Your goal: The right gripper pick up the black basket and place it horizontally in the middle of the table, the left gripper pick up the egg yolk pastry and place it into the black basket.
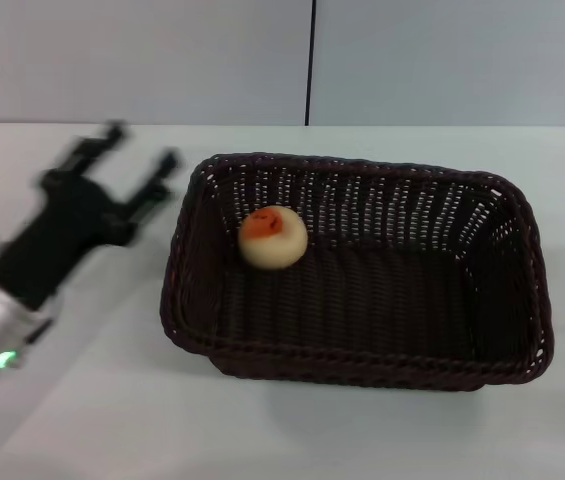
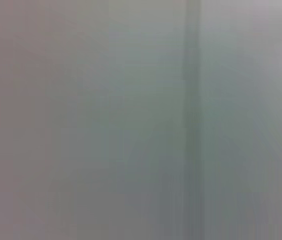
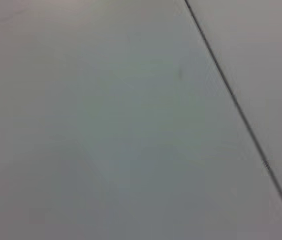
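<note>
The black basket (image 1: 362, 270) lies lengthwise across the middle of the white table (image 1: 82, 420) in the head view. The egg yolk pastry (image 1: 273, 237), a pale round bun with an orange top, sits inside the basket near its far left corner. My left gripper (image 1: 140, 148) is open and empty, to the left of the basket and apart from it, fingers pointing toward the far side. The right gripper is out of view. Both wrist views show only plain pale surface.
A grey wall with a dark vertical seam (image 1: 311, 60) rises behind the table's far edge. Bare tabletop lies in front of the basket and to its left around the arm.
</note>
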Available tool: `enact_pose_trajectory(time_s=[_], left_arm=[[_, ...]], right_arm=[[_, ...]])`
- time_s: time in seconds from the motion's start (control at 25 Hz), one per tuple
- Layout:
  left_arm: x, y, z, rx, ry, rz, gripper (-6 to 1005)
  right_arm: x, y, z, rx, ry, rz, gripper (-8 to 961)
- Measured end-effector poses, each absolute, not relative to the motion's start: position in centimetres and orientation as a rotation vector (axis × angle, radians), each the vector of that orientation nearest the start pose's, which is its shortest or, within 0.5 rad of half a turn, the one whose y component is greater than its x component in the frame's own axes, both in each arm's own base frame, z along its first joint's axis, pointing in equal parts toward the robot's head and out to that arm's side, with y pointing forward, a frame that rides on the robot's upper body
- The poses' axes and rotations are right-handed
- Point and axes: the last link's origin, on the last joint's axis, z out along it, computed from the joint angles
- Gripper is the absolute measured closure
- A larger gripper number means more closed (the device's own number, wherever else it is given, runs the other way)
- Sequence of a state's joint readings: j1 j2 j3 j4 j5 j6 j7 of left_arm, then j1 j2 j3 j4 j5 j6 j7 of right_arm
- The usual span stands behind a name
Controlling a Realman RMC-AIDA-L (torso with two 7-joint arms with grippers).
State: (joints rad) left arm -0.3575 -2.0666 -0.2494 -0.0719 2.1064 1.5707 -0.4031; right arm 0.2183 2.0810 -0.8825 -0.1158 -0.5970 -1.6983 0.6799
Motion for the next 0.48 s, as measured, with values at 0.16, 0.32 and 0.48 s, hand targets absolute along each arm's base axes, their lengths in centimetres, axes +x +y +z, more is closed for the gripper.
enact_pose_trajectory(time_s=[0.16,0.32,0.48], left_arm=[[-33.1,25.4,-0.7,-1.691,-0.47,-0.974,269],[-35.2,23.8,0.6,-1.572,-0.515,-0.911,219],[-36.2,22.7,1.1,-1.533,-0.536,-0.875,168]], right_arm=[[35.1,23.8,5.2,-1.362,0.559,1.201,156],[35.9,23.9,4.9,-1.296,0.575,1.134,156],[36.2,23.9,5.2,-1.241,0.584,1.12,156]])
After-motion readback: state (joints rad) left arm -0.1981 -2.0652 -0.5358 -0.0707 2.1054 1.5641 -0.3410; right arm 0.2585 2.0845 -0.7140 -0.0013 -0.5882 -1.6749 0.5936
